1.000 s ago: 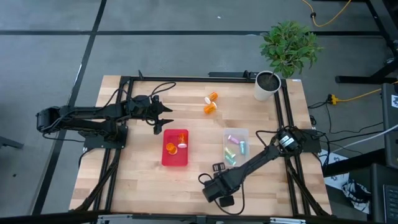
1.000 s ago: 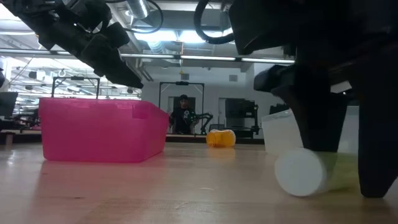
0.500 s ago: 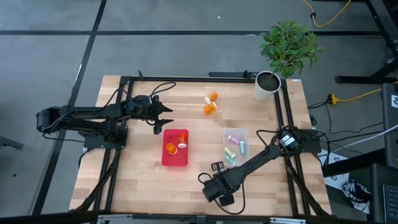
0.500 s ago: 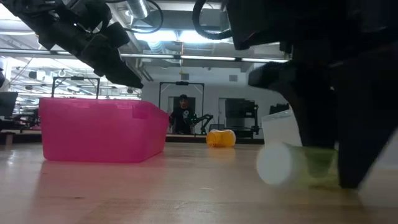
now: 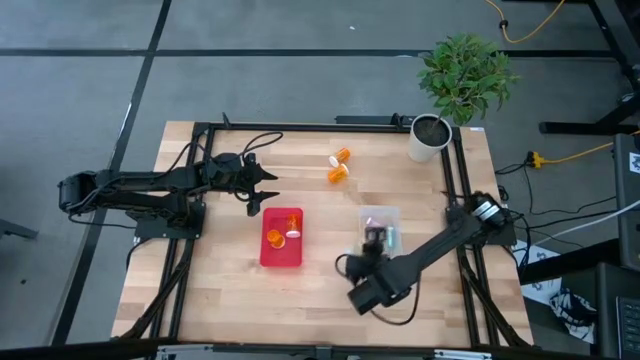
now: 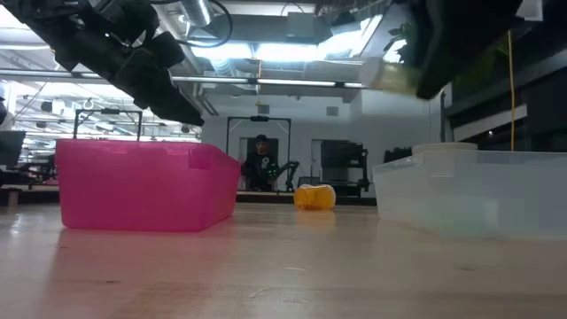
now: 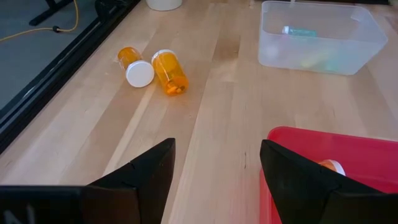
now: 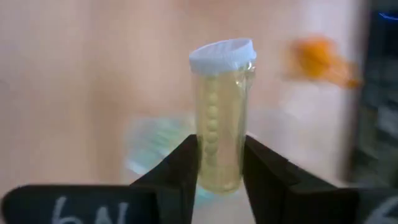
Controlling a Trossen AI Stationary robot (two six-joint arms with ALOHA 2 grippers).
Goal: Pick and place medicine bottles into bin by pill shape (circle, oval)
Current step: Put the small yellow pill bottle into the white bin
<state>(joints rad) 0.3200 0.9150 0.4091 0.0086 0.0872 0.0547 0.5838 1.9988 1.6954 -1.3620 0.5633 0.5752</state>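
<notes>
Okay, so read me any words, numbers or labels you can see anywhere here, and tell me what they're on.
"6N": white handwritten marks on the dark body of the right gripper, cut off at the picture's edge, so the reading is unsure.
Yellow bottle held in that gripper: no label shows.
Orange bottles, pink bin, clear bin: no text visible.

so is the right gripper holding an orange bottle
No, the right gripper grips a pale yellow-green bottle with a white cap.
</notes>
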